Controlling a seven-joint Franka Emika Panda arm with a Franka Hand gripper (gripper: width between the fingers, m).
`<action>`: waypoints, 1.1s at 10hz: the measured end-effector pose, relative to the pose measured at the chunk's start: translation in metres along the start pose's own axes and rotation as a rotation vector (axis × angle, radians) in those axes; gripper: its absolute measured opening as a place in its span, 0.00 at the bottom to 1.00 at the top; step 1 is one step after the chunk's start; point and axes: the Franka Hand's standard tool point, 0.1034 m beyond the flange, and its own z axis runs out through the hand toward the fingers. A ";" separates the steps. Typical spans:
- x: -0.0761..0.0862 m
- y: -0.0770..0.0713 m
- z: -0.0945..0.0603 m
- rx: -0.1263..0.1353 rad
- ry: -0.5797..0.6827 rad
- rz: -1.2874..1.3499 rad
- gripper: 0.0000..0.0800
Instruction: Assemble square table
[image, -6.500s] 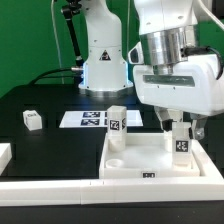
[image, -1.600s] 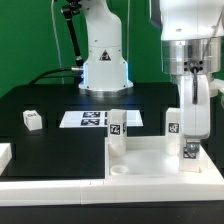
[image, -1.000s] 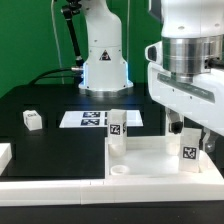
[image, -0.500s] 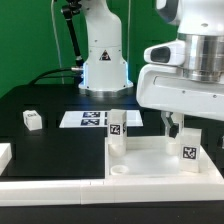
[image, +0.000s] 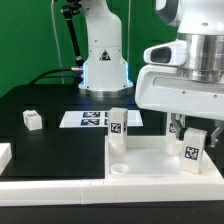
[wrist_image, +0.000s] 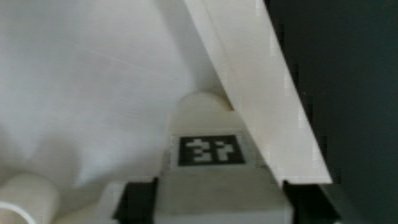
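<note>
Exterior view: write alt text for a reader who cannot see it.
A white robot gripper straddles an upright tagged leg at one near corner of a white square tabletop. A second leg stands at a far corner; a third leg lies loose on the black table near the marker board.

We see the white Franka arm reaching straight down at the exterior view's right, with its two-finger gripper pointing vertically. In the wrist view its dark fingertips sit flush against both sides of a small white tagged block leg, seemingly clamped on it.
</note>
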 end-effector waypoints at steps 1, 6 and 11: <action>0.000 0.000 0.000 0.000 0.000 0.041 0.36; 0.003 0.006 0.000 -0.008 -0.027 0.529 0.36; 0.006 0.001 0.001 0.058 -0.103 1.262 0.36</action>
